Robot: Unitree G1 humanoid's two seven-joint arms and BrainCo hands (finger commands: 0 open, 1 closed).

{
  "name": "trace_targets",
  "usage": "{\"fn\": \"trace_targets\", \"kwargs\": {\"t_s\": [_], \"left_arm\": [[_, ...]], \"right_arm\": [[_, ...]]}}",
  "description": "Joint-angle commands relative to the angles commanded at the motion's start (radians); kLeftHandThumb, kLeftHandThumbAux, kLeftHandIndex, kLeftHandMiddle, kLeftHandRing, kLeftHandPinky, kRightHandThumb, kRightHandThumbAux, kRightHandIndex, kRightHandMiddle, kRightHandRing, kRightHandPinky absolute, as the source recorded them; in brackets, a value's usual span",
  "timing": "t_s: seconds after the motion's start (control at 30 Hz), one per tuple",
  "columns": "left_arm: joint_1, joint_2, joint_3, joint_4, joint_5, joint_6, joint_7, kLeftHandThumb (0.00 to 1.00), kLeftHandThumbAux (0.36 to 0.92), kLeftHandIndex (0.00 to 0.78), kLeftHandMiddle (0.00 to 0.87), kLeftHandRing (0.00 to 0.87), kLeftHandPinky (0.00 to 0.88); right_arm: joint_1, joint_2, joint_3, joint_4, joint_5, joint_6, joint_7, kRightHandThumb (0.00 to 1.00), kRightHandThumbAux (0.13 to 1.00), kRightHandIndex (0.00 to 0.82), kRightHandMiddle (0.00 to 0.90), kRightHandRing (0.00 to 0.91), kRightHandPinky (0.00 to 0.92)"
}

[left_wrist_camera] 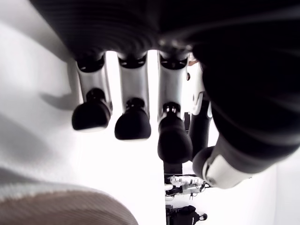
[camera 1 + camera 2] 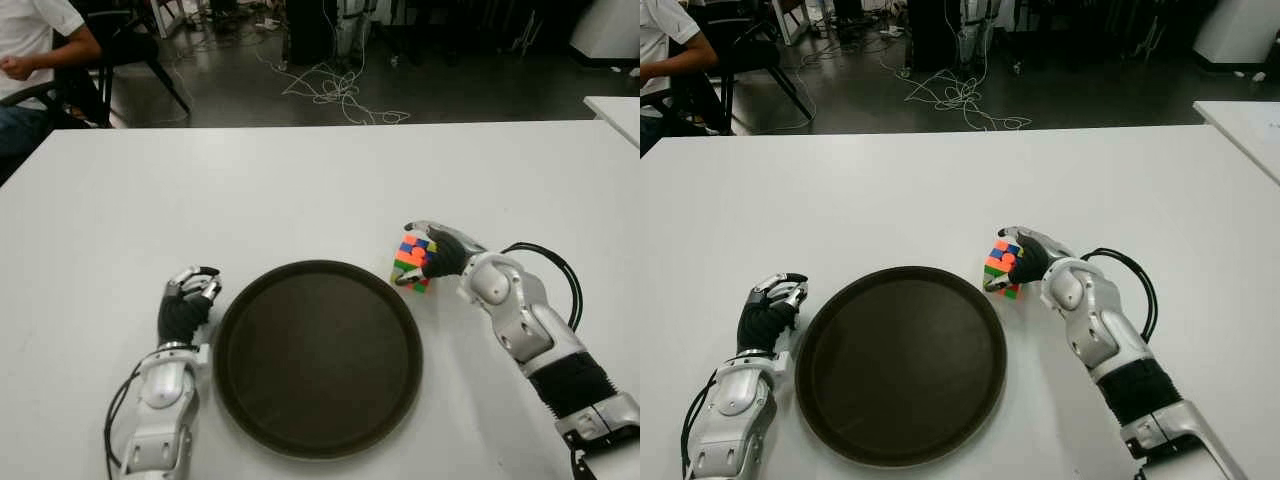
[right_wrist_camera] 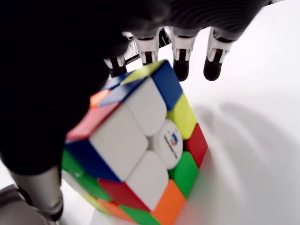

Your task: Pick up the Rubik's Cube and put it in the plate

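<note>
Left eye view: right robot hand [image 2: 432,255] is open over Rubik's Cube [image 2: 412,263] just beside plate [image 2: 245,310] rim; left robot hand [image 2: 187,300] relaxed, empty.

Pretty bright overhead light on the white matte table [image 2: 300,180], soft shadows only. Dark floor behind. Both wrist views blur up close.

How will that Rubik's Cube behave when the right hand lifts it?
The Rubik's Cube looks rigid and probably light, so it should not sag. Its glossy faces may slip in the right hand. Flat-sided, it is unlikely to roll on the plate.
</note>
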Motion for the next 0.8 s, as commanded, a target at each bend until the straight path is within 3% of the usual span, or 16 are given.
{"fn": "trace_targets", "kwargs": {"t_s": [0.8], "left_arm": [[0.002,0.005,0.004,0.004,-0.01,-0.014,-0.019,0.71,0.704,0.444,0.801,0.814,0.807]], "right_arm": [[0.022,0.021,-0.001,-0.007,-0.007,0.04,-0.022,0.0,0.725,0.0,0.0,0.0,0.0]]}}
